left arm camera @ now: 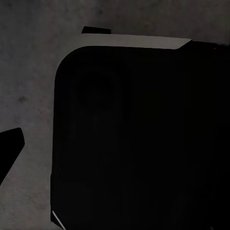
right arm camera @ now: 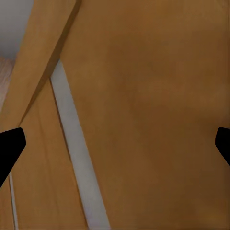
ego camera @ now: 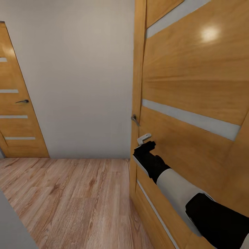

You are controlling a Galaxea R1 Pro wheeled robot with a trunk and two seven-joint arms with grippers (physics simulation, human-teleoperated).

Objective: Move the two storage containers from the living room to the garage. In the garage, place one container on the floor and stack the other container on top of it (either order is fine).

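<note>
The two storage containers are out of view. My right gripper (ego camera: 145, 140) is held up against the face of an open oak door (ego camera: 193, 103) with frosted strips, just below its handle (ego camera: 135, 120). In the right wrist view the right gripper (right arm camera: 115, 148) is open, its black fingertips (right arm camera: 10, 146) wide apart with nothing between them and the door panel (right arm camera: 143, 96) close ahead. In the left wrist view my left gripper (left arm camera: 115, 148) shows one fingertip (left arm camera: 10, 146) at the same wide spread, over a dark grey mottled surface (left arm camera: 28, 72). A black rounded body (left arm camera: 143, 143) hides the other finger.
Light wood-plank floor (ego camera: 69, 200) runs to a white wall (ego camera: 79, 79). A second oak door (ego camera: 17, 114), shut, stands at the far left with a dark handle (ego camera: 22, 101). A pale grey edge (ego camera: 10, 228) cuts across the lower left corner.
</note>
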